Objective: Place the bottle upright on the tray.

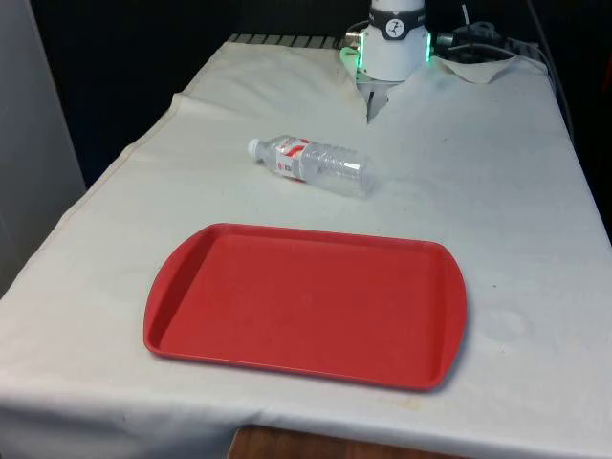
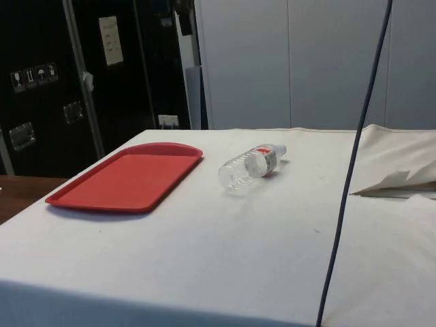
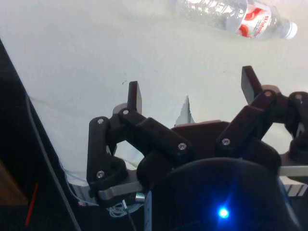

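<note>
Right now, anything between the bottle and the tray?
Nothing. Bare white cloth separates the lying bottle from the red tray, seen in the front and side views. The open claw hangs away from both.

Clear bottle (image 1: 312,164) with red-and-white label, red tray (image 1: 306,304), white cloth (image 1: 478,172), black claw (image 3: 192,94)

White-clothed table (image 1: 535,191) — red tray (image 1: 306,301), clear bottle (image 1: 311,163) on its side, apart.
</note>
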Controlling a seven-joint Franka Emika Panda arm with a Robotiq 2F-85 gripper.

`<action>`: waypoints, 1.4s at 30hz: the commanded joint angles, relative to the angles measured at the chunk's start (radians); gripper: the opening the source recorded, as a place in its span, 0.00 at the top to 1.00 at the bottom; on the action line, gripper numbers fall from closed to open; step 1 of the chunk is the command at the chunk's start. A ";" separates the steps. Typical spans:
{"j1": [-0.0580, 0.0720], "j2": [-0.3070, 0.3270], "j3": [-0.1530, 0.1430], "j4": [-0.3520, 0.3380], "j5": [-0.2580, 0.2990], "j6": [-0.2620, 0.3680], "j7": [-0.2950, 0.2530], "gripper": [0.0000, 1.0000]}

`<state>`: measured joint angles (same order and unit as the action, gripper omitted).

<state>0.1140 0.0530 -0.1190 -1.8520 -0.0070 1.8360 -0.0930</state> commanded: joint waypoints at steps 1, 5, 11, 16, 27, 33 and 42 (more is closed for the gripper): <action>0.000 0.000 -0.001 -0.001 0.000 0.000 0.002 0.00; -0.001 -0.004 -0.002 -0.006 0.005 0.001 0.020 0.00; -0.001 -0.004 -0.003 -0.010 0.007 0.003 0.054 0.00; -0.001 -0.003 -0.003 -0.012 0.008 0.004 0.084 0.00; -0.001 0.003 -0.003 -0.018 0.007 0.007 0.164 0.00; -0.001 0.006 -0.003 -0.021 0.007 0.007 0.204 0.00; -0.001 0.012 -0.004 -0.026 0.008 0.009 0.265 0.00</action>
<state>0.1140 0.0640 -0.1220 -1.8740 -0.0050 1.8380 0.1630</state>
